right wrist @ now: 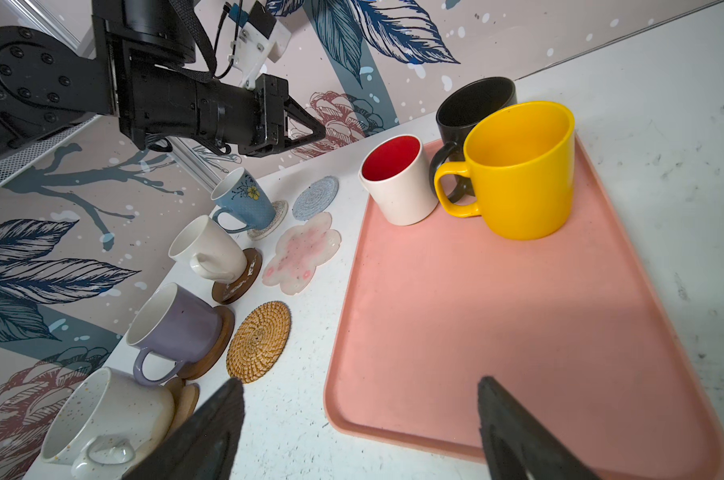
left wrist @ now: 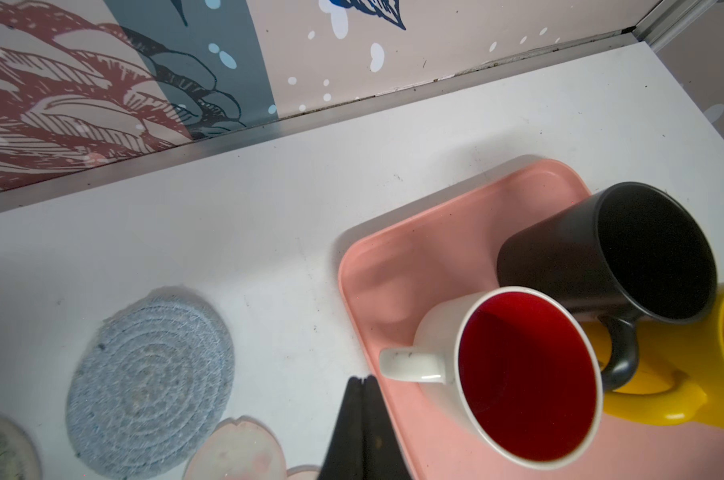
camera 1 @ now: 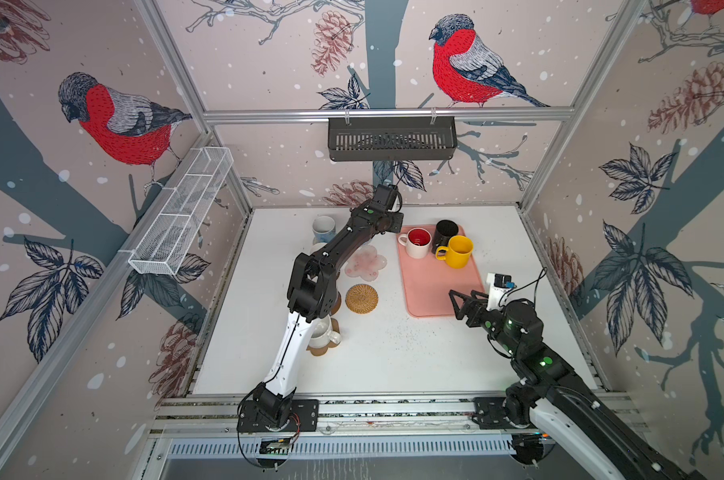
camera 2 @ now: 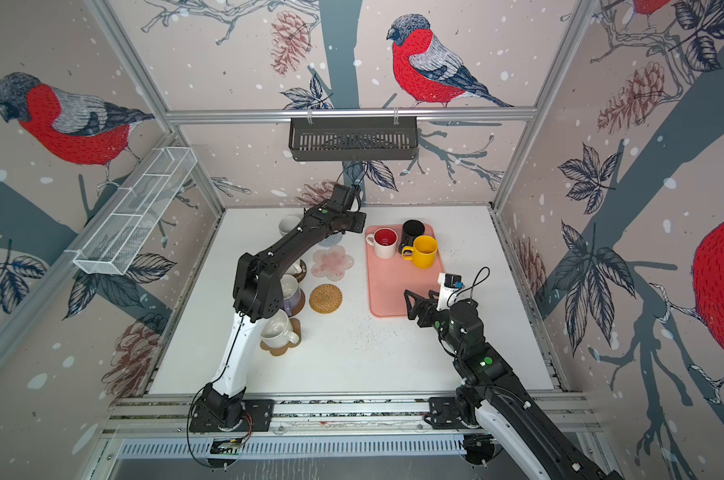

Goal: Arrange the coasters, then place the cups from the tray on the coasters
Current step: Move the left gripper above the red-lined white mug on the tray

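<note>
1. Three cups stand on the tray (camera 1: 435,286), crowded at its 12 o'clock end in a top view: the red-lined white cup (camera 1: 417,243), the black cup (camera 1: 446,232) and the yellow cup (camera 1: 459,251); I cannot tell whether they touch
2. Four cups already sit on coasters in a row down the 9 o'clock side of the table (camera 1: 393,353): the light blue cup (right wrist: 244,203), the white cup (right wrist: 206,249), the lavender cup (right wrist: 173,324) and the speckled cream cup (right wrist: 102,415)
3. Three coasters lie bare between that row and the tray: the grey-blue woven coaster (left wrist: 148,386), the pink flower coaster (camera 1: 366,261) and the tan wicker coaster (camera 1: 361,298)
4. The left end effector (left wrist: 362,382) has its jaws pressed together on nothing and hangs just at 9 o'clock of the red-lined cup, beside its handle
5. The right end effector (right wrist: 360,384) is spread wide and empty over the tray's 6 o'clock end
6. Judged step: fetch the red-lined cup with the left arm. The jaws need to part before closing in, then take the handle or the wall on the 9 o'clock side, away from the black cup
7. Lift straight up first, so the neighbours are not dragged, then carry towards 9 o'clock to the grey-blue coaster, the nearest bare one
8. Lower it upright and centred, and release only once the base rests flat
</note>
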`<state>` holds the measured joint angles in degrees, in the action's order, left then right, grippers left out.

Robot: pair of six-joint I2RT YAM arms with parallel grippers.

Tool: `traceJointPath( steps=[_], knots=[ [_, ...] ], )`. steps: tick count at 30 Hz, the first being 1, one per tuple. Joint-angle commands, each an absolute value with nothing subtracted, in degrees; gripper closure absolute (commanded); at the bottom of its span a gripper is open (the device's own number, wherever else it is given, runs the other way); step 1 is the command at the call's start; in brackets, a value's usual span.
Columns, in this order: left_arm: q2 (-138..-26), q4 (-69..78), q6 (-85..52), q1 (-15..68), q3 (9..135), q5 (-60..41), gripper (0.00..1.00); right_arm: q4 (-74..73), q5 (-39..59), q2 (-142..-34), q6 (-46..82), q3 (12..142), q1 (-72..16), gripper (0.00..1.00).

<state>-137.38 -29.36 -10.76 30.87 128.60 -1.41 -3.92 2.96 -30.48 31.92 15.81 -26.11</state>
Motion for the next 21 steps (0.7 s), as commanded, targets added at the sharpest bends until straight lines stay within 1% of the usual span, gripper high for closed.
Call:
traceJointPath(
  steps=[1, 12, 21],
  knots=[
    [-138.65, -25.64, -11.06, 30.44, 129.35, -4.30, 1.00, -6.20, 3.43, -30.23, 32.84, 15.64, -25.96, 0.13],
    [-144.61, -21.98, -13.23, 28.78, 132.41, -12.37, 1.00, -6.67, 3.16, -31.47, 32.91, 15.29, -25.91, 0.13],
    [-146.24, -21.26, -13.18, 28.80, 132.19, -14.72, 1.00, -7.51, 3.47, -33.21, 32.92, 15.32, -25.83, 0.13]
  ],
)
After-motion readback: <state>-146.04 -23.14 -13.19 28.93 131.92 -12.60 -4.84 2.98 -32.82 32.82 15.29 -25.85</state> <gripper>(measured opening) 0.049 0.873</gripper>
